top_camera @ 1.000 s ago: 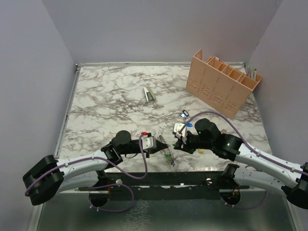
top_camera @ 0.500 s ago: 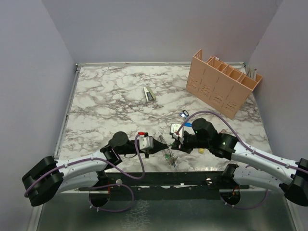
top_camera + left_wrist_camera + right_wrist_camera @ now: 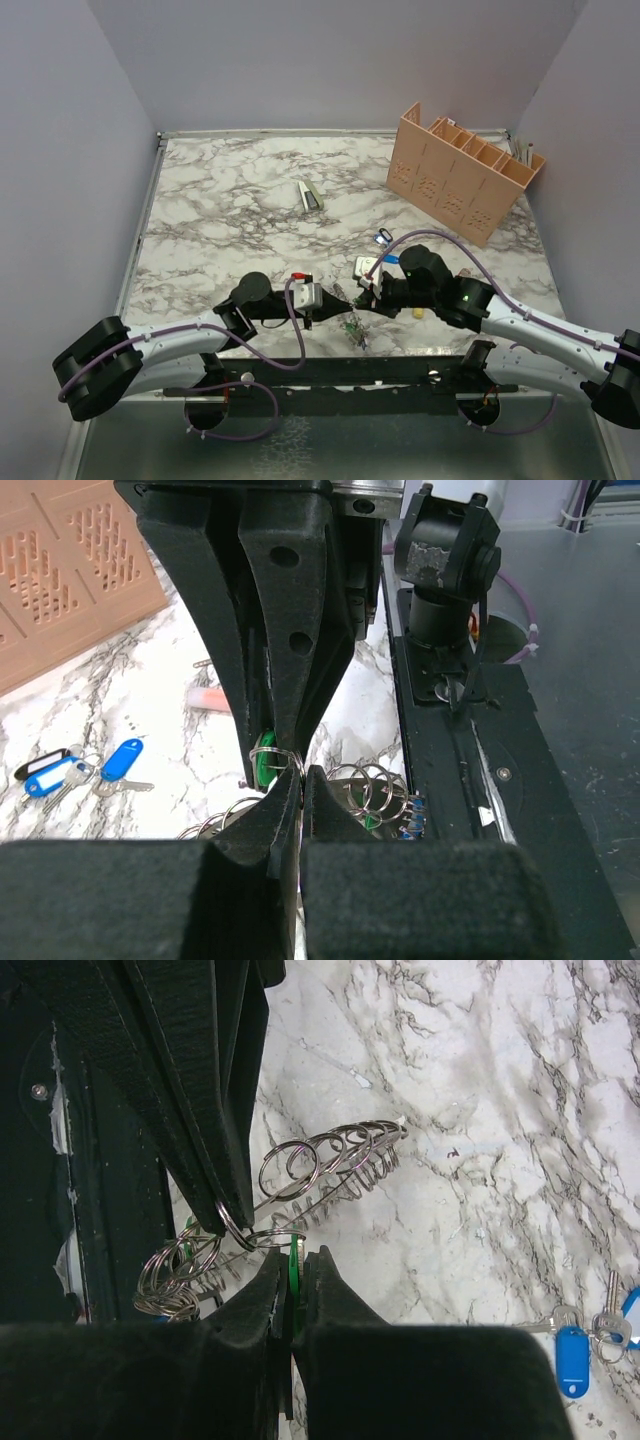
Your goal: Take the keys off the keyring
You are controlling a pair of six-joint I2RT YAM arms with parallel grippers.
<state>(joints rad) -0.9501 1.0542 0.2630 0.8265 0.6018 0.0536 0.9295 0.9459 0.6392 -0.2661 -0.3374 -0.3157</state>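
Observation:
My two grippers meet near the table's front edge. The keyring (image 3: 330, 1160) is a run of grey coiled metal loops hanging between them, also seen as the keyring (image 3: 385, 790) and the keyring (image 3: 352, 325). My left gripper (image 3: 303, 775) is shut on one thin loop of it; from above this is the left gripper (image 3: 338, 293). My right gripper (image 3: 293, 1258) is shut on a green-headed key (image 3: 294, 1260) that hangs from a loop; from above, the right gripper (image 3: 362, 298). More small green and blue key parts (image 3: 412, 815) hang among the loops.
A peach slotted rack (image 3: 465, 170) stands at the back right. A small white and green object (image 3: 311, 195) lies mid-table. Blue-tagged keys (image 3: 383, 238) lie behind the right gripper, also blue-tagged keys (image 3: 572, 1345). A small yellow object (image 3: 418, 313) and the black front rail (image 3: 330, 375) lie close by.
The right gripper has moved a little left, bringing the two grippers tip to tip. The left arm has shifted slightly right. Both stay shut.

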